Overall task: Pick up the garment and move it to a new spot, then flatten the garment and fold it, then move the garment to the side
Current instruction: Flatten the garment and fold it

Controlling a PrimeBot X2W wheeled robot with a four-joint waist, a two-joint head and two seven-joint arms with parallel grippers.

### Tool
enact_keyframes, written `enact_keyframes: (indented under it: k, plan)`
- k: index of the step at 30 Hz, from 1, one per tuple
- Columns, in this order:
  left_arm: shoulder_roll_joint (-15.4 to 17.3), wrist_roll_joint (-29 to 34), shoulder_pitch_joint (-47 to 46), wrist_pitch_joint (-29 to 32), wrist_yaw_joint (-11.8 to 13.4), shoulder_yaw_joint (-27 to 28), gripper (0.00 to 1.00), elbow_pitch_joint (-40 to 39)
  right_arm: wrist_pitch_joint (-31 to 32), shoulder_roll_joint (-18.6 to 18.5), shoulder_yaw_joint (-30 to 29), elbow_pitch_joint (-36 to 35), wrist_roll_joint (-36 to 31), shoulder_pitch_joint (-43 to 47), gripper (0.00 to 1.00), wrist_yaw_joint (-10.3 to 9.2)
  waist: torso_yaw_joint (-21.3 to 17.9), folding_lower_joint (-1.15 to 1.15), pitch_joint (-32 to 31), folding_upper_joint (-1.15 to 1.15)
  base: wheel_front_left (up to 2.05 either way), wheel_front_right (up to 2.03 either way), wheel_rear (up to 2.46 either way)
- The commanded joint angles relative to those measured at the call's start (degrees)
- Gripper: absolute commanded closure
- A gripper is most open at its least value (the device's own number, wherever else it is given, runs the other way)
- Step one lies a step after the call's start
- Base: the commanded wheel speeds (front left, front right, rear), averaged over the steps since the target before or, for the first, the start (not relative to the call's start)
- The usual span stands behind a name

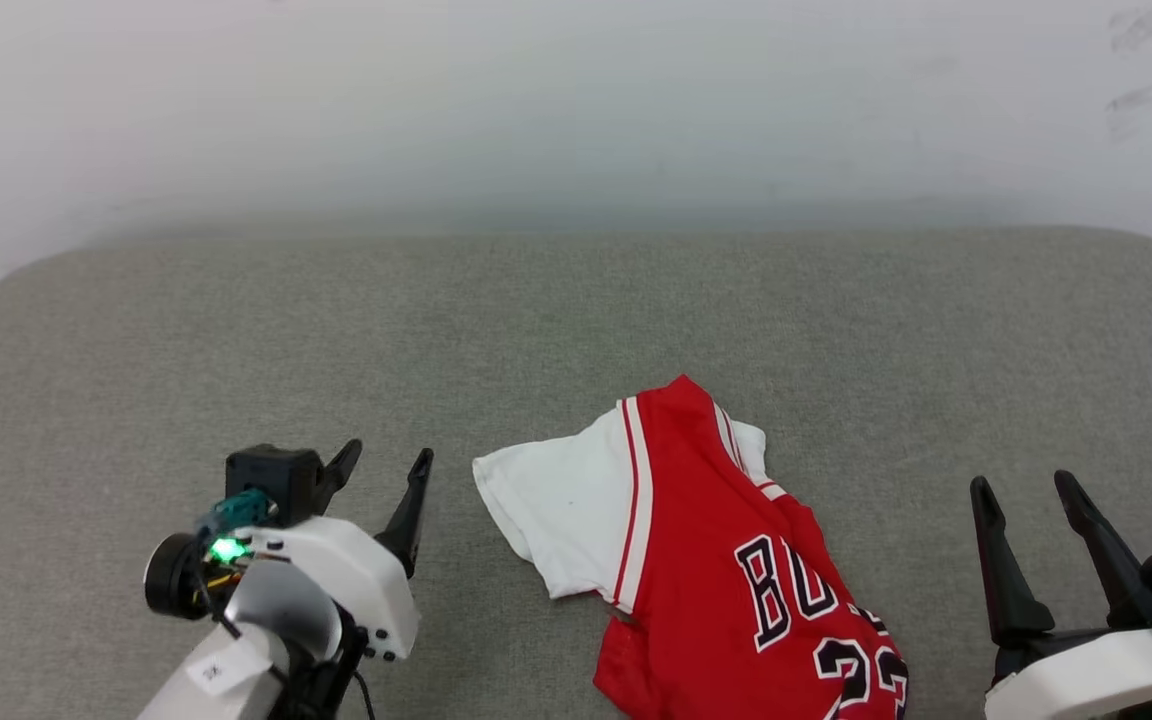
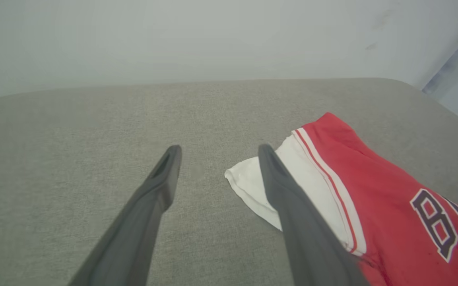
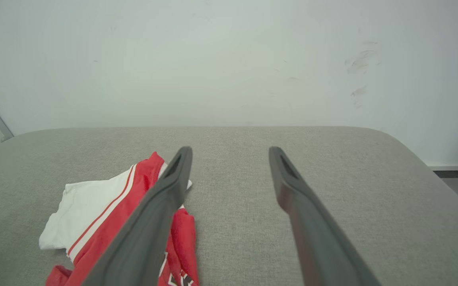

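shirt (image 1: pixel 706 540) of red jersey fabric, with white short sleeves, red-white striped trim and black white-outlined lettering, lies rumpled on the grey woven fabric surface (image 1: pixel 576 320), near its front edge, between the two grippers and touching neither. left gripper (image 1: pixel 388 452) has its dark fingers spread, empty, just beside the white sleeve. right gripper (image 1: pixel 1022 482) is likewise spread and empty, near the red body.

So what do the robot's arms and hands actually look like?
Each arm is a glossy white shell ending in a black wrist block with two long, tapering dark fingers: left gripper, right gripper. The left arm also carries a glowing green light, a teal connector, thin wires, a round black cylinder and a small white label.
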Motion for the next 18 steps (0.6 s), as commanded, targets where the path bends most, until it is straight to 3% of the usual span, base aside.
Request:
enact_keyframes:
  k: [1, 7, 18]
  plan:
    - [-0.1, -1.0, -2.7, 2.5, -1.4, -0.7, 0.0, 1.6, -0.2, 0.1, 0.0, -0.2, 0.3, -1.2, 0.0, -0.04, -2.0, 0.0, 2.5, 0.0, 0.0, 0.0, 0.0]
    - [-0.5, -4.0, -10.1, 12.6, -5.2, -2.8, 0.0, 7.3, -1.4, 0.1, 0.2, 1.0, 0.9, -3.6, 0.0, -0.04, -5.5, 0.0, 7.4, 0.0, 0.0, 0.0, 0.0]
    - [0.7, -3.8, -18.3, 25.8, -8.2, -7.4, 0.0, 16.9, -4.9, 0.1, 1.2, 3.7, 2.6, -6.7, 0.0, -0.04, -8.7, 0.0, 13.9, 0.0, 0.0, 0.0, 0.0]
